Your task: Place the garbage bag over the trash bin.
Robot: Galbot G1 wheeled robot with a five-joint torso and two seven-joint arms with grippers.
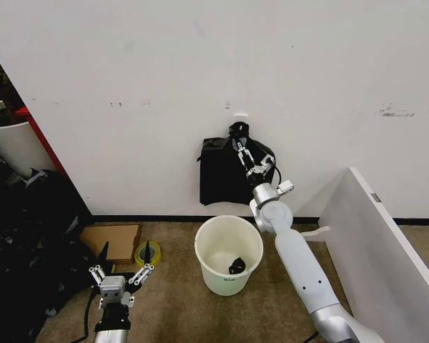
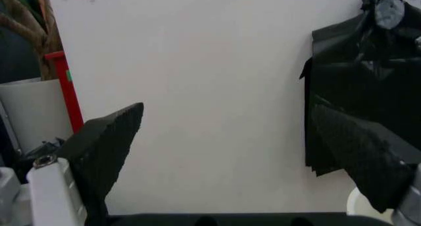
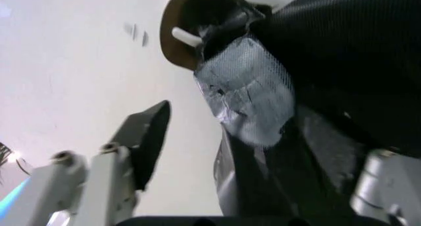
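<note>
Garbage bag: the thin, glossy, crinkled black plastic garbage bag (image 1: 225, 175) hung flat against the white wall (image 1: 200, 71) from a small hook (image 3: 186, 37), its knotted top uppermost, directly above and behind the bin.
Trash bin: the small round white plastic trash bin (image 1: 216, 280) stood on the brown carpeted floor (image 1: 171, 307) just below the bag, unlined, with a small dark scrap (image 1: 237, 266) lying inside.
Right pincer: the right pincer (image 1: 244, 158) was raised to the bag's upper part near the knot; its fingers (image 3: 146, 137) stood apart, with bunched plastic between them but not clamped.
Left pincer: the left pincer (image 1: 119, 274) was held well above the floor, pointing level at the wall, spread wide and carrying nothing.
Handling: the bag looked very light, limp and slippery; it would likely sag, cling and slide out of a shallow pinch.
Where to hold: judging from this, the gathered plastic just under the knot offered the firmest bite, since a single flat layer could tear or slip.
Risk: pulling sideways might snag the bag on the hook.
</note>
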